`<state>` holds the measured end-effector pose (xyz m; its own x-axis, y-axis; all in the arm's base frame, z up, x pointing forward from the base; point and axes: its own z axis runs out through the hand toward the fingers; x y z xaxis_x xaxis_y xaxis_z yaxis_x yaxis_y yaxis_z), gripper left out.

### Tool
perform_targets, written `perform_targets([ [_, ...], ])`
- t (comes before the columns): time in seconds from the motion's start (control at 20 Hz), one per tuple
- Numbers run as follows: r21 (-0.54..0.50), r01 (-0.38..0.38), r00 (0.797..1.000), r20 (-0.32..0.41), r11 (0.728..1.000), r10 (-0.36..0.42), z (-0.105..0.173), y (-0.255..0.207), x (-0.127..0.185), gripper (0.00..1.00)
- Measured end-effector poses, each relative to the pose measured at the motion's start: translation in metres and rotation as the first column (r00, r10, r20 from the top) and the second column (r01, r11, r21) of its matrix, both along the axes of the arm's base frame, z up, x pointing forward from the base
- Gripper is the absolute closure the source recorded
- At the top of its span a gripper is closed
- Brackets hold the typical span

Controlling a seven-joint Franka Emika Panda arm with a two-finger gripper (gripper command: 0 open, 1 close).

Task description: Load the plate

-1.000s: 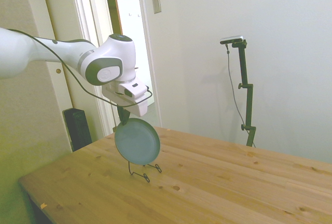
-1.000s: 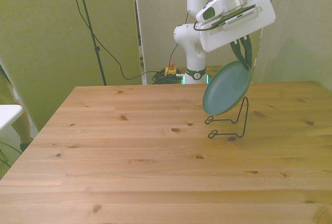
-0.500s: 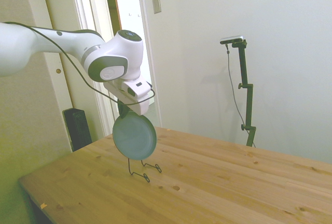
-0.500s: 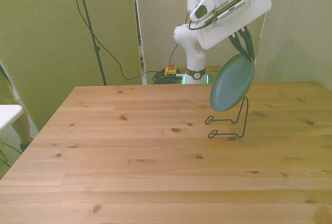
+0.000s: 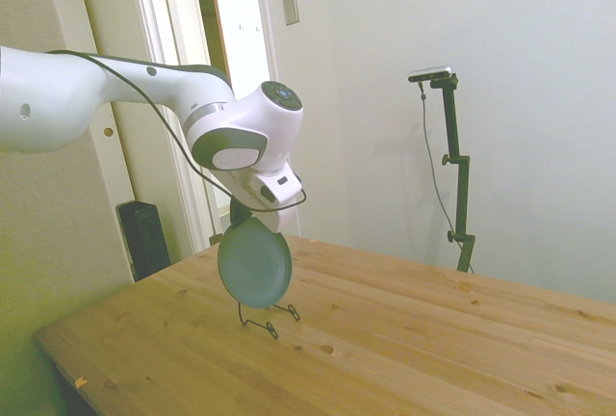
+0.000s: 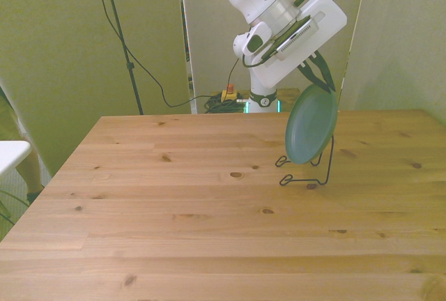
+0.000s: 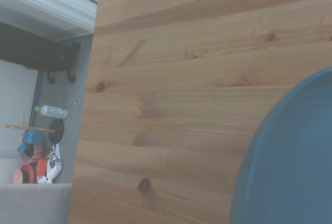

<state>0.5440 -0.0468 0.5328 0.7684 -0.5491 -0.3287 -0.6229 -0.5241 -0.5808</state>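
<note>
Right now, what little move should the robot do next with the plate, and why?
Probably lower it a bit more. The hand grips the plate by its top edge, nearly upright, just above the black wire rack. Its bottom edge does not look seated in the rack yet.

Bare wooden counter across the front view's left and near side, open to approach. Blocked toward the front view's right by thin black wire rack, with round grey-green plate hung upright over it from white arm's end effector. Open counter beyond rack's right.
</note>
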Motion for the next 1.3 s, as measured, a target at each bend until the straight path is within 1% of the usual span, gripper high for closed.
perform_targets([
  [0.3,0.018,-0.023,1.0,0.0,1.0,0.023,-0.012,-0.002,0.005,1.0],
  [0.75,0.04,-0.018,1.0,-0.002,0.999,0.018,-0.036,-0.002,0.016,1.0],
  [1.3,0.036,-0.019,1.0,-0.013,0.999,0.019,-0.05,0.002,0.022,1.0],
])
